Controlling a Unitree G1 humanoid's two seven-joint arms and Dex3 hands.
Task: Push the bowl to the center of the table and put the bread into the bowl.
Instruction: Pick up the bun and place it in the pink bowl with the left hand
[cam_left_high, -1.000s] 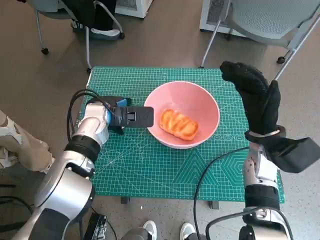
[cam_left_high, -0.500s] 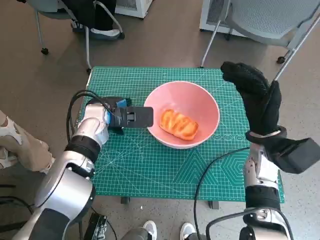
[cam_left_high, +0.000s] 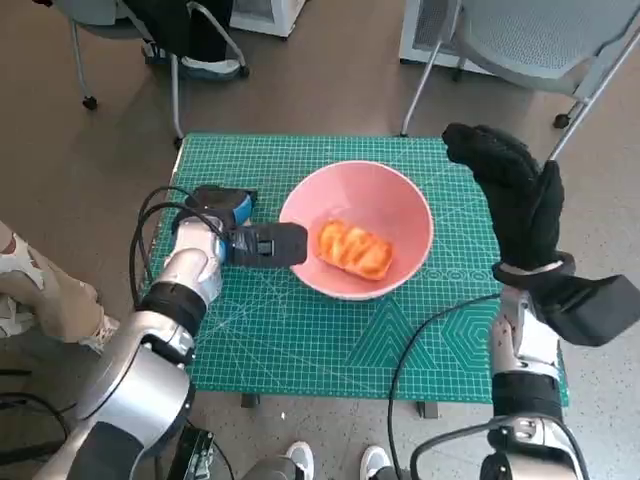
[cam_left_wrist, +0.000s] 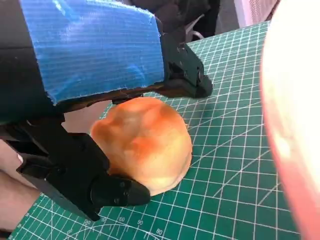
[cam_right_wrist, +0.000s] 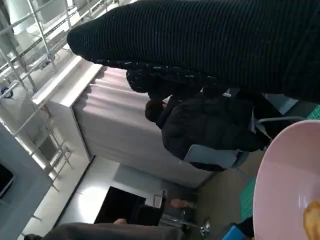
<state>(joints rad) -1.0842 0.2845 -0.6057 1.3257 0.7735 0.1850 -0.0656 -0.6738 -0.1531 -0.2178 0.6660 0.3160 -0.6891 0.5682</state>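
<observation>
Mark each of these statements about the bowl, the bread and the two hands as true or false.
1. A bread piece lies inside the pink bowl. True.
2. The right hand grips the bowl's rim. False: it is raised apart from the bowl and holds nothing.
3. A round bun sits on the green mat between the left hand's fingers. True.
4. The bowl lies upside down. False: it stands upright, opening upward.
</observation>
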